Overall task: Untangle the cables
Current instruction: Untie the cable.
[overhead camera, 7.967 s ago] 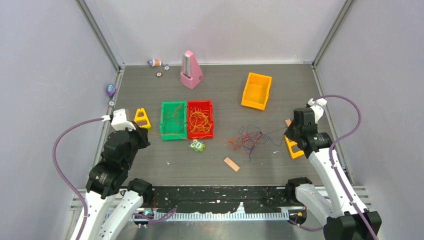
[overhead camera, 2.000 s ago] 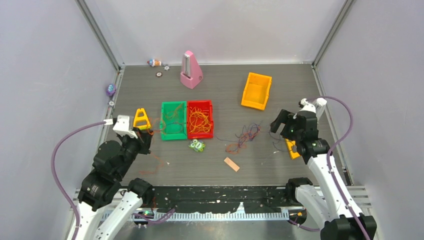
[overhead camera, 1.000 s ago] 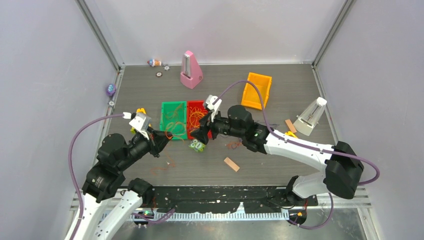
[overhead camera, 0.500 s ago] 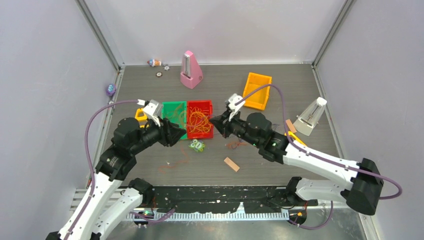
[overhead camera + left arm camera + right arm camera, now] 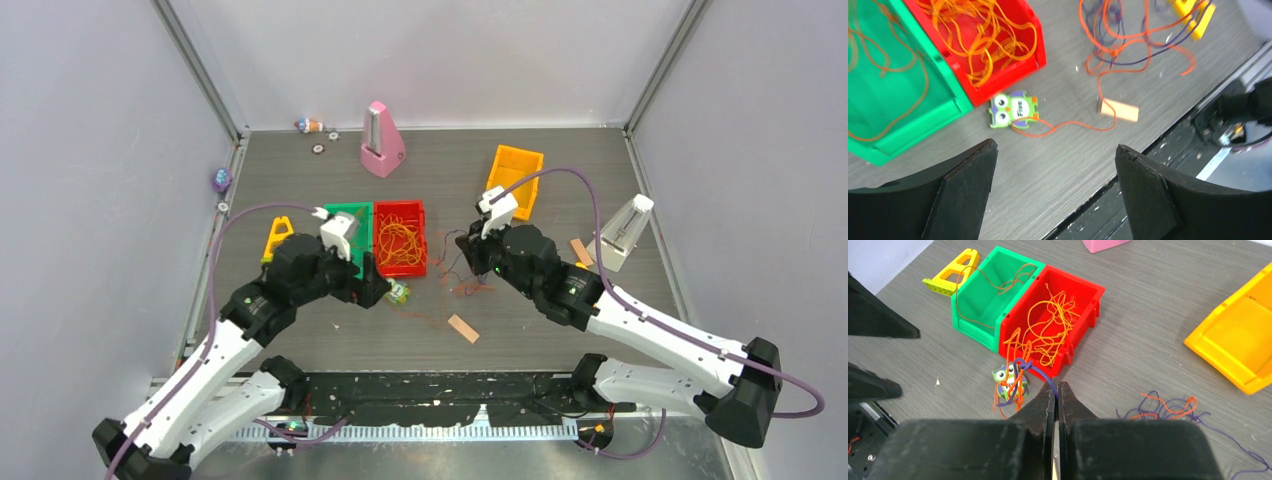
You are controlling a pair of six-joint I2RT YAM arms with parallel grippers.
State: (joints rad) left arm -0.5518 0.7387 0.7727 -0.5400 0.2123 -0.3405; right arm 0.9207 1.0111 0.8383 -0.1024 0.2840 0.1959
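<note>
Left gripper (image 5: 1055, 147) hovers just in front of the red bin (image 5: 1013, 70), fingers spread wide and empty, probably readied to take a strand. Beneath it, one orange strand (image 5: 1068, 123) lies flat, its long axis running from the owl tile (image 5: 1012, 109) rightward to the wooden block (image 5: 1118, 110). Right of the bin, the right gripper (image 5: 1057, 389) has its fingers pressed together, pinching a hanging purple-and-orange loop of the cables (image 5: 1024, 363), apparently to draw it clear. The remaining tangle (image 5: 1168, 407) sprawls further right of the bin.

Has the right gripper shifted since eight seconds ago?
Yes. The right gripper has moved left, from the far right side to just right of the red bin, and is now shut on cables.
</note>
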